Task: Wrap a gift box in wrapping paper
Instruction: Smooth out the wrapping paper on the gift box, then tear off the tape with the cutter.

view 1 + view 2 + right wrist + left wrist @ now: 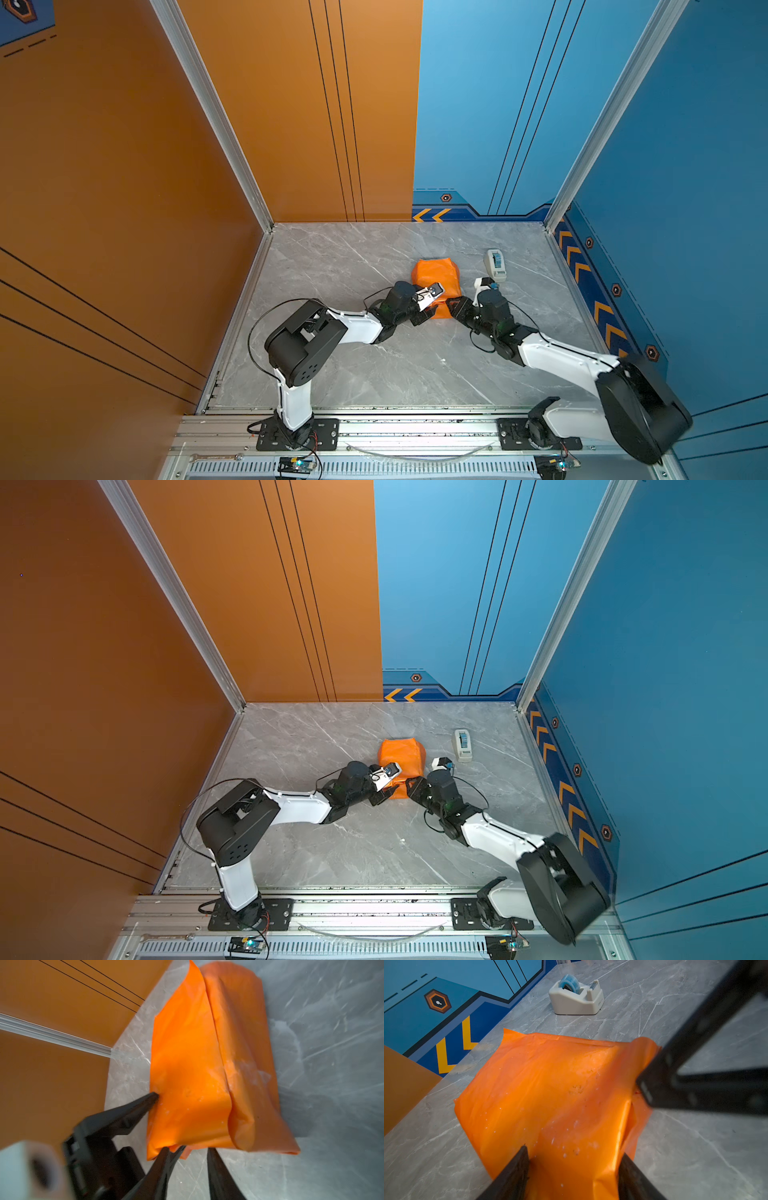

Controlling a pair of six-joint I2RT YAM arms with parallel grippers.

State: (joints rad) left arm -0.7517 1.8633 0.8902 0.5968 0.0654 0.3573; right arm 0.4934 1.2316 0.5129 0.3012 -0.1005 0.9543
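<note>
Wrapping paper (pixel 436 276), orange face out, is folded into a bundle at mid-table (pixel 332 257); gift box hidden. Left gripper (pixel 574 1151) is set astride the bundle's end, clamping not determinable. Right gripper (pixel 188 1149) is parted, nothing held. Tape dispenser (pixel 575 1001) embossing illegible.

The paper (pixel 436 276) is bright, shiny orange all over, with tiny white specks and a few dark ones. The table (pixel 353 374) is grey like stone, with thin white lines running across it. The dispenser (pixel 577 1001) is white, and its roll (pixel 568 982) is light blue. The orange wall (pixel 104 166) is a brownish orange with thin black lines. The blue wall (pixel 685 166) has thin black lines too. Low on it runs a dark blue strip (pixel 454 1049) with yellow arrows (pixel 441 1053) and a six-sided badge (pixel 438 1001) in brown, black, orange and white. The arms (pixel 357 328) are white with black parts.
</note>
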